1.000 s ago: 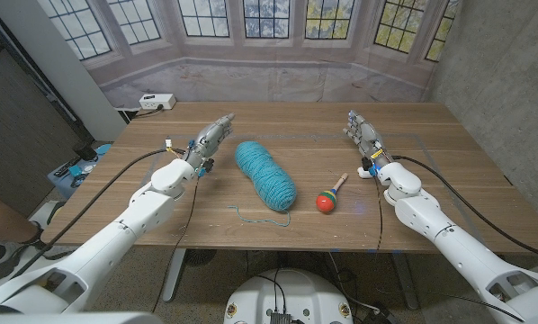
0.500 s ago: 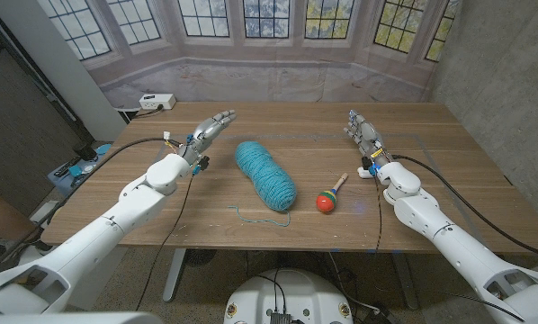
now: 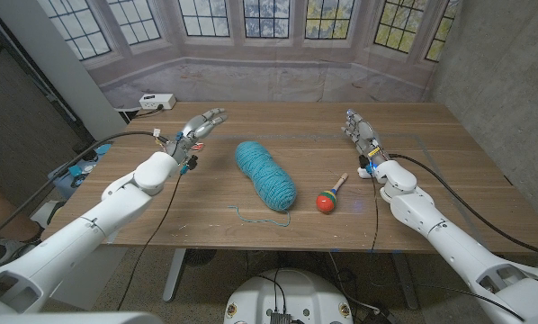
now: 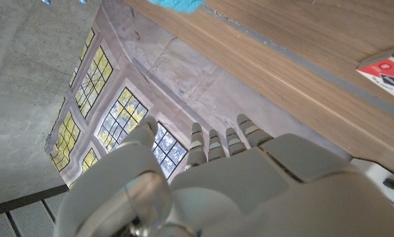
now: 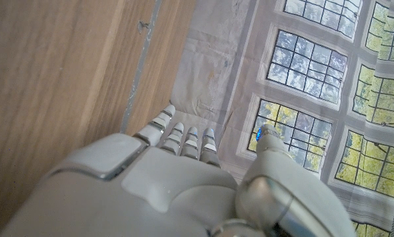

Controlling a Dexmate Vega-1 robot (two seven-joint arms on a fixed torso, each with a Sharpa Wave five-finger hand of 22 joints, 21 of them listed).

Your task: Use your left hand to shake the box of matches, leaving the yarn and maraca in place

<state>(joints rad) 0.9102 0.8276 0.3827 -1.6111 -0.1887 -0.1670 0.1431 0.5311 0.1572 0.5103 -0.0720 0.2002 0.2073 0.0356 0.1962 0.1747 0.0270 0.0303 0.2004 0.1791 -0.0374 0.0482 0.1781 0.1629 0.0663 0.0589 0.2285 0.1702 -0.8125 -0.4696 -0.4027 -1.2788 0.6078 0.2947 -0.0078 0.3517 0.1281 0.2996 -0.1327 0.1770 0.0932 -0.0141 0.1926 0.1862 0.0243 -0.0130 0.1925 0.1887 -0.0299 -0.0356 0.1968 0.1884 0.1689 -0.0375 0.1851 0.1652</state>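
Left robot hand spread, holding nothing – matchbox on table, right robot hand likewise empty

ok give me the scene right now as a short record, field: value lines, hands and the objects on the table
left hand: raised over the table's left part, fingers apart, holding nothing
right hand: at the table's right part, fingers extended, holding nothing
matchbox: red and white box lying on the wood, seen in the left wrist view, not touched
yarn: teal skein lying mid-table, loose strand trailing toward the near edge
maraca: small, red head, lying right of the yarn, apart from it
table: wooden
task state: matchbox not yet grasped
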